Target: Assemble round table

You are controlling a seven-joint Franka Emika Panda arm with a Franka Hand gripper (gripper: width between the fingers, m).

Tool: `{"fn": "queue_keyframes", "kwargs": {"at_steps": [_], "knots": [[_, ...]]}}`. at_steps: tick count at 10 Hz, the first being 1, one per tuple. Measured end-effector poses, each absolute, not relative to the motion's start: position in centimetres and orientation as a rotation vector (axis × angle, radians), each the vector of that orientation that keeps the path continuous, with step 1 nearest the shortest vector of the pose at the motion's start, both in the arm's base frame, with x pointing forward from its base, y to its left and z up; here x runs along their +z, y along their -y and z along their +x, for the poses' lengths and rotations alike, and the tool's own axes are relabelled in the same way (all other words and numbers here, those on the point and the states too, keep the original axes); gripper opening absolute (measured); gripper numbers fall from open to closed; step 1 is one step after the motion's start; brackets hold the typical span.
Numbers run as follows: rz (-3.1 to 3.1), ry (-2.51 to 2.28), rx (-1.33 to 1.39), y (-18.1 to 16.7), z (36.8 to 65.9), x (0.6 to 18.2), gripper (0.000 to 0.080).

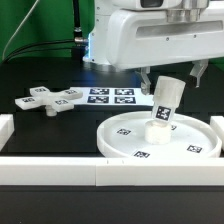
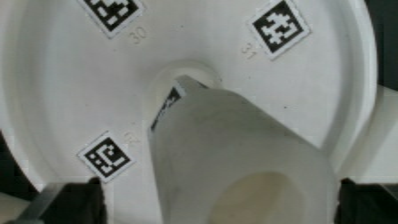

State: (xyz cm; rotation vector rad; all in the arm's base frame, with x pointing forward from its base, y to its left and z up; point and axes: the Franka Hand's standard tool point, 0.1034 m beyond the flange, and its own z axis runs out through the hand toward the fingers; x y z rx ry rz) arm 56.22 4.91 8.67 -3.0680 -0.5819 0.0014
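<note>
The large rimmed round disc (image 1: 185,150) lies flat on the black table at the exterior view's right. My gripper (image 1: 174,80) is open around the short thick cylinder leg (image 1: 164,100), which leans tilted, with its lower end at the disc's middle hub. The cross-shaped base (image 1: 50,99) lies apart at the exterior view's left. In the wrist view the leg (image 2: 231,150) runs from between my gripper (image 2: 222,208) down to the hub of the disc (image 2: 196,40), with dark fingers (image 2: 71,205) at either side. Whether the leg's end is seated in the hub is hidden.
The marker board (image 1: 110,96) lies behind the disc, between it and the base. Long white border bars run along the front edge (image 1: 110,176) and the exterior view's left edge (image 1: 5,125). The robot's white body (image 1: 140,35) hangs over the back.
</note>
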Motion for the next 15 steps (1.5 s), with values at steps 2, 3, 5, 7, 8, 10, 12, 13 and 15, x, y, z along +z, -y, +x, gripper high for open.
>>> {"fn": "queue_keyframes", "kwargs": {"at_steps": [2, 3, 5, 7, 8, 10, 12, 13, 15], "knots": [[-3.067, 0.587, 0.002, -4.56, 56.2, 8.62, 0.0626], [-3.066, 0.591, 0.002, -4.36, 56.21, 8.62, 0.0626], [-3.066, 0.591, 0.002, -4.26, 56.23, 8.62, 0.0418], [-3.068, 0.582, 0.002, -4.27, 56.23, 8.62, 0.0406], [-3.071, 0.566, 0.002, -4.26, 56.23, 8.62, 0.0406], [-3.071, 0.561, 0.002, -4.27, 56.23, 8.62, 0.0406], [-3.104, 0.221, 0.007, -4.2, 56.18, 8.59, 0.0406], [-3.11, -0.005, -0.009, -4.15, 56.14, 8.55, 0.0407], [-3.083, -0.356, -0.063, -4.07, 55.91, 8.53, 0.0407]]}}
